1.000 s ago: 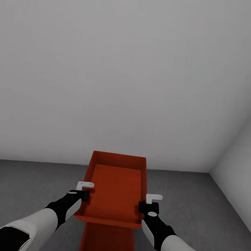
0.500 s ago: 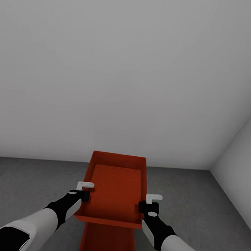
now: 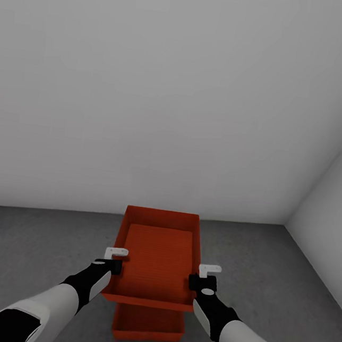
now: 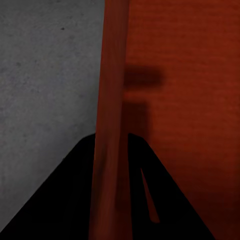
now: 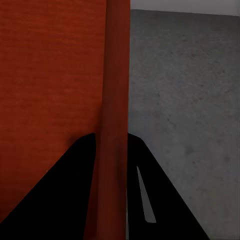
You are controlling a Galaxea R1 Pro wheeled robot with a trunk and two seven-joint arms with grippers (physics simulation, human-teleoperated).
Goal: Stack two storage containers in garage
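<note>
Red-orange held container [image 3: 156, 260], centre frame, left wall pinched by the left gripper [image 3: 113, 258], right wall by the right gripper [image 3: 205, 276], above the second container [image 3: 147, 323] on the grey floor [image 3: 33, 250]; stacking step, likely needing alignment before lowering.

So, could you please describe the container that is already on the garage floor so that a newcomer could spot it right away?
Start at the grey concrete floor in front of the bare pale wall. In the head view a red-orange bin is held up between the left gripper and right gripper. The lower container is the identical bin resting on the floor beneath it, half hidden and touched by neither gripper.
</note>
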